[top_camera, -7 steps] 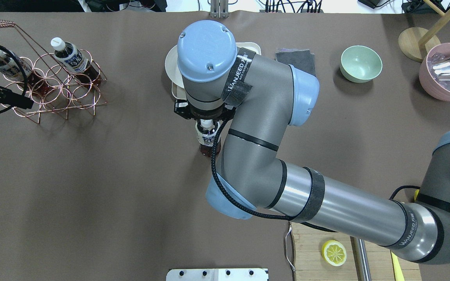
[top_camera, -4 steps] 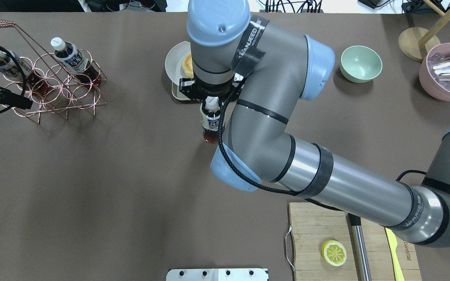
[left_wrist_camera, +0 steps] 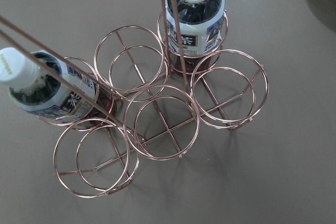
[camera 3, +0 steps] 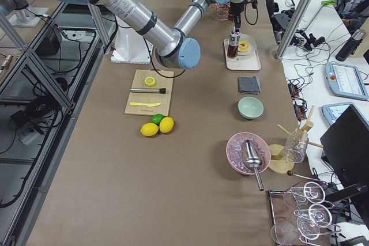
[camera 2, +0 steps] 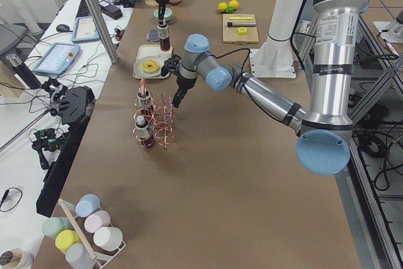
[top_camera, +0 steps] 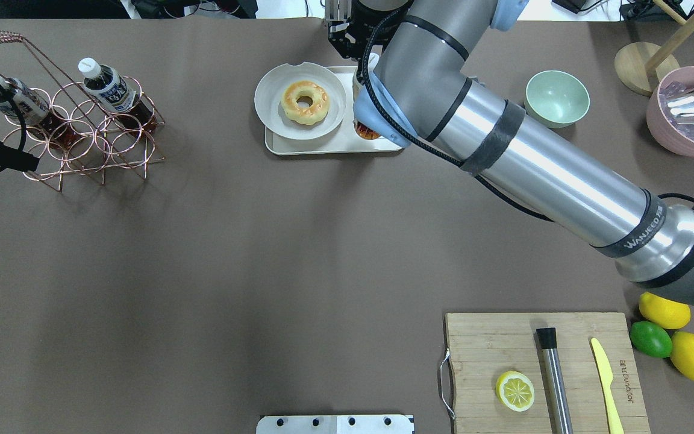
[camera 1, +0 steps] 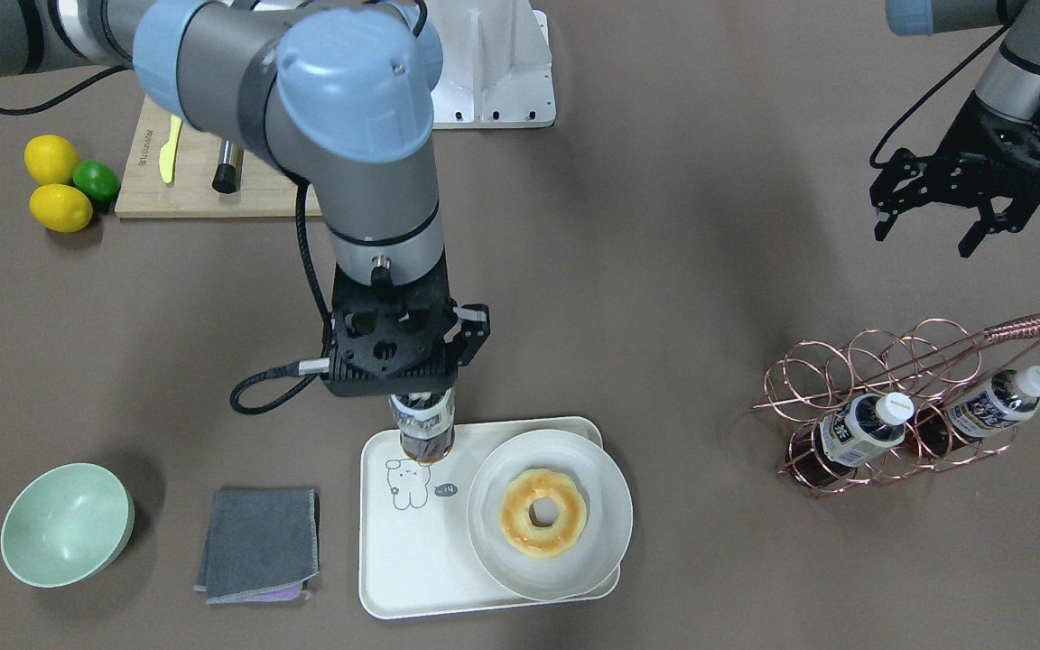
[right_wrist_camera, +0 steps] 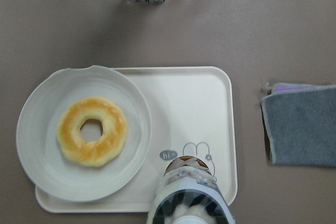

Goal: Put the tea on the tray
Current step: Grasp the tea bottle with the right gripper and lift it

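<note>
The right arm [top_camera: 540, 163] reaches from the lower right to the far middle. Its blue joint cap [top_camera: 383, 117] hides most of a tea bottle [top_camera: 368, 131], whose brown base shows over the right part of the cream tray [top_camera: 323, 146]; whether the base touches the tray cannot be told. A round white plate [top_camera: 271, 114] with a glazed doughnut [top_camera: 305, 101] sits on the tray's left part, and well apart at the left a copper wire rack [top_camera: 103, 147] holds two more bottles [top_camera: 109, 81].
</note>
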